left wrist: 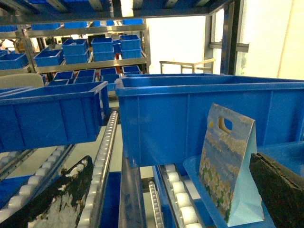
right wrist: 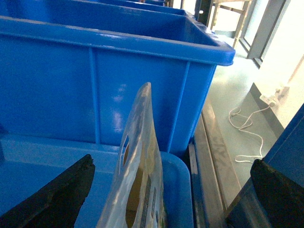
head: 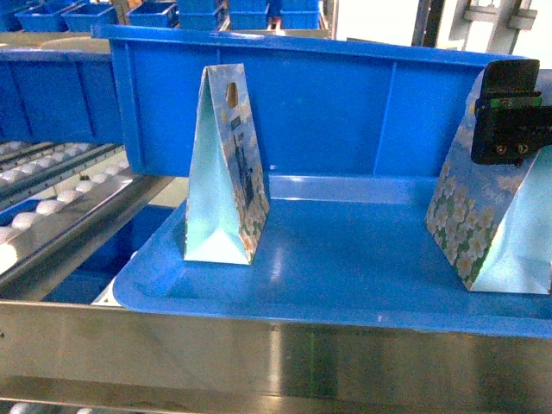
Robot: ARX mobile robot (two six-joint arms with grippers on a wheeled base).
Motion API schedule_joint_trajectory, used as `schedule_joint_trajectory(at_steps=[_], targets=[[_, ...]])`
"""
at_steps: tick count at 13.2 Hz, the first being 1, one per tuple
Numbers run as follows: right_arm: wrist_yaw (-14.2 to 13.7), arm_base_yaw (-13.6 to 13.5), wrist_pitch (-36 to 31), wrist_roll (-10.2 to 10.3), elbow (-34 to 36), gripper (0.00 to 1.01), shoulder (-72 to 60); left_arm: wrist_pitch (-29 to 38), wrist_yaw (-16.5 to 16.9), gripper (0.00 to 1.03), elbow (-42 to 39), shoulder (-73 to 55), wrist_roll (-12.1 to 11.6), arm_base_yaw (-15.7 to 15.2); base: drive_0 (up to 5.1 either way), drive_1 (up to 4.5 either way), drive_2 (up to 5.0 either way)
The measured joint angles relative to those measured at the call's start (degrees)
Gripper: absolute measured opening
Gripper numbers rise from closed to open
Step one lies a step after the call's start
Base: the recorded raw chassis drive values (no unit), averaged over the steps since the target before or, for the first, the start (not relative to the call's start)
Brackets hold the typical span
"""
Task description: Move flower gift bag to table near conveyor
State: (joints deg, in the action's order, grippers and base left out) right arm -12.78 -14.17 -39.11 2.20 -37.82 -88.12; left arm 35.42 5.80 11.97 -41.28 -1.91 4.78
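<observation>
Two flower gift bags, left bag (head: pixel 226 168) and right bag (head: pixel 487 228), upright in one blue tray (head: pixel 345 259); right gripper (right wrist: pixel 166 199) spread wide astride the right bag's top, gripping nothing; left gripper (left wrist: pixel 180 190) wide open, empty.

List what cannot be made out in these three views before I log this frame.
- Right gift bag: head view, top hidden behind the right gripper; right edge cut off.
- Right gripper's grip: right wrist view, bag top stands between the fingers, contact not visible.
- Left gift bag: no label visible.
- Left gripper: left wrist view, fingers cropped.
- Table: in no view.
</observation>
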Motion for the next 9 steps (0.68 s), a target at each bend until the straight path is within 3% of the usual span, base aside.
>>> schedule_joint_trajectory(at_steps=[5,7,9], targets=[[2.08,-0.02,0.92,0.85,0.2,0.39,0.44,0.0,0.0,0.98,0.0,0.0,0.0,0.0,0.0,0.0,0.0],[2.29,0.0,0.92,0.87,0.33,0.2,0.79,0.0,0.0,0.98,0.0,0.0,0.0,0.0,0.0,0.0,0.0],[2.45,0.0,0.92,1.01,0.61,0.11,1.07,0.0,0.0,0.98,0.0,0.0,0.0,0.0,0.0,0.0,0.0]])
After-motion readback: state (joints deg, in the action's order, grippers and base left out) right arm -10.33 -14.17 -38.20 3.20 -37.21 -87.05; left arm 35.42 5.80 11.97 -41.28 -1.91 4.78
